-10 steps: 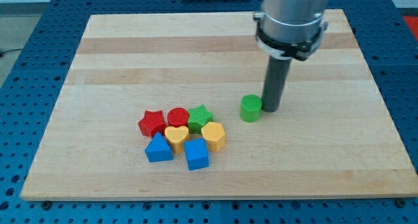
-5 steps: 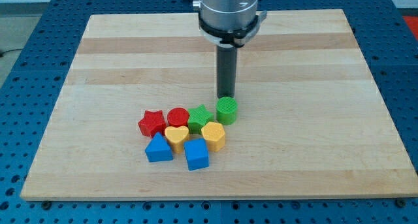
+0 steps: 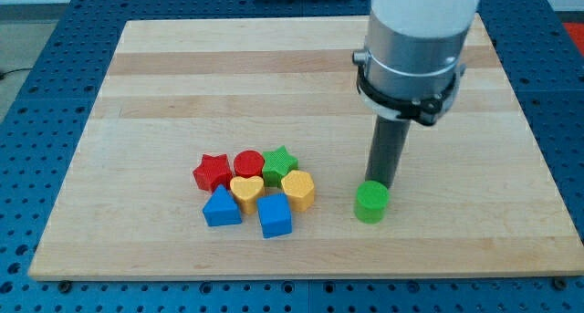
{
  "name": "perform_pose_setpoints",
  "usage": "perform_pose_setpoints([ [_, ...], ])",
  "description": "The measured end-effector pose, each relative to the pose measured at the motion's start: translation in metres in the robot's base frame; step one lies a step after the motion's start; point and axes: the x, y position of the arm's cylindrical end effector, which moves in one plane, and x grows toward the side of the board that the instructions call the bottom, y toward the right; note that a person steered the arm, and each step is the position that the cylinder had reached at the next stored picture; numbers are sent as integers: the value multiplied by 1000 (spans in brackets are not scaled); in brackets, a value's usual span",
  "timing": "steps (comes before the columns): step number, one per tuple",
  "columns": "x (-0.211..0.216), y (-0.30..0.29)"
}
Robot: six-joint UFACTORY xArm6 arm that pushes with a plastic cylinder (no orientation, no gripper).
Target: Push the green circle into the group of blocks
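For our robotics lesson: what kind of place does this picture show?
Probably a robotics lab bench: a pale wooden board lies on a blue perforated metal table, and my tip stands just behind a green circle block.

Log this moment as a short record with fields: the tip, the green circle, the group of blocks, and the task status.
tip: my tip sits just behind the green circle, toward the view's top, apparently touching it
green circle: alone, to the view's right of the group, with a clear gap of bare board between
group: red star, red circle, green star, yellow heart, yellow hexagon, blue triangle, blue cube, packed together
status: green circle not yet in the group
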Motion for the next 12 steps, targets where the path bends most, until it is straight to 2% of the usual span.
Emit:
perform_pose_setpoints([
  [3, 52, 18],
  [5, 50, -60],
  [7, 78, -75],
  [10, 92, -90],
  [11, 92, -148],
  [12, 93, -177],
])
